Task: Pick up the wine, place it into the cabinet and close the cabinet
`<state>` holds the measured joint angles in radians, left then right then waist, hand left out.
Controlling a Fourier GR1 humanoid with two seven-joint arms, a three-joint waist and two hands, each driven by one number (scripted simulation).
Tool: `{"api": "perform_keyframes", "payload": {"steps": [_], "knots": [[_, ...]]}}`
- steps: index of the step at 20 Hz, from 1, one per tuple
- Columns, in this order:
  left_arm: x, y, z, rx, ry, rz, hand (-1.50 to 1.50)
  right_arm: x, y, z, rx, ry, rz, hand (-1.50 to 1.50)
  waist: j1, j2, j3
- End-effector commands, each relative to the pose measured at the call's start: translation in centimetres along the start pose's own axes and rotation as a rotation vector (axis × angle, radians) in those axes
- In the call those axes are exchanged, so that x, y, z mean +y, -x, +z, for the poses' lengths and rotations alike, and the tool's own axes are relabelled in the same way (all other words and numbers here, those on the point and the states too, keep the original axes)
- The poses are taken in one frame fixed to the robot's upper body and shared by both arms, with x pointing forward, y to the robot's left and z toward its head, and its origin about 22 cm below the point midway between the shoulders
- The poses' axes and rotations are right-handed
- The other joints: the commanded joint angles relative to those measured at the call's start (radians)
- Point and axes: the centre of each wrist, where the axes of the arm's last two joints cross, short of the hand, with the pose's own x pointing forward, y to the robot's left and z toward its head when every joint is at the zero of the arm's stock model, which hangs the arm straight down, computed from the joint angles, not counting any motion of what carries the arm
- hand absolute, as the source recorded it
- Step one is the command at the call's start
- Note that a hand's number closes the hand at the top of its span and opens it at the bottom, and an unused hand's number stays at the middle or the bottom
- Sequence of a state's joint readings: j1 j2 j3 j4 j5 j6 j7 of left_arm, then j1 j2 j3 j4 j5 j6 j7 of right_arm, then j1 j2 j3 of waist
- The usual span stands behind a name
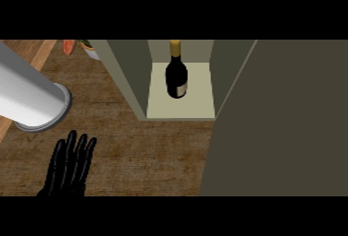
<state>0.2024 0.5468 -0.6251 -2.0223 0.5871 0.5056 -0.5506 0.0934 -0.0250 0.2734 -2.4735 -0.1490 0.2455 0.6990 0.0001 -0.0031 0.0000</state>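
A dark wine bottle [176, 78] with a gold-capped neck stands upright on the pale shelf [194, 103] inside the open cabinet [125, 78], with nothing touching it. The cabinet's door [285, 120] is a large dark olive panel swung out over the right side of the view. My left hand [66, 170] shows at the lower left over the wooden counter, open with fingers straight and pointing up, well apart from the cabinet. My right hand does not show.
A grey-white cylindrical object with a round base stands at the upper left, beyond my left hand. An orange object [69, 47] and a pale dish with green [88, 48] lie at the back left. Bare wooden counter [149, 156] lies before the cabinet.
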Motion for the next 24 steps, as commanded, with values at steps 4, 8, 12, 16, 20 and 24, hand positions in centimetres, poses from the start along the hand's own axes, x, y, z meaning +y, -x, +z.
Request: {"api": "perform_keyframes", "payload": {"steps": [4,8,12,16,20,24], "knots": [[3.0,-3.6,-0.5,-0.044,-0.042,-0.001,-1.50,2.0,-1.7,2.5,-0.011,-0.151,-0.152,1.50,0.007,-0.002,0.000],[4.9,-4.1,-1.0,-0.060,-0.059,-0.002,-1.50,3.7,-1.5,1.2,-0.048,-0.305,-0.042,1.50,0.008,-0.001,0.000],[7.6,-3.9,-0.8,-0.026,-0.053,-0.006,-1.50,6.6,-2.8,1.1,-0.047,-0.347,-0.079,1.50,0.004,-0.002,-0.002],[11.3,-5.0,-1.1,-0.042,-0.074,-0.054,-1.50,7.6,-3.5,2.3,-0.064,-0.369,-0.110,1.50,-0.001,-0.007,-0.003],[11.1,-5.9,-1.6,-0.037,-0.069,-0.046,-1.50,9.3,-3.5,1.8,-0.059,-0.391,-0.141,1.50,-0.003,-0.008,-0.003],[11.6,-6.0,-0.8,-0.034,-0.055,-0.049,-1.50,10.4,-2.5,0.3,-0.084,-0.338,-0.138,1.50,0.007,-0.009,-0.004]]}}
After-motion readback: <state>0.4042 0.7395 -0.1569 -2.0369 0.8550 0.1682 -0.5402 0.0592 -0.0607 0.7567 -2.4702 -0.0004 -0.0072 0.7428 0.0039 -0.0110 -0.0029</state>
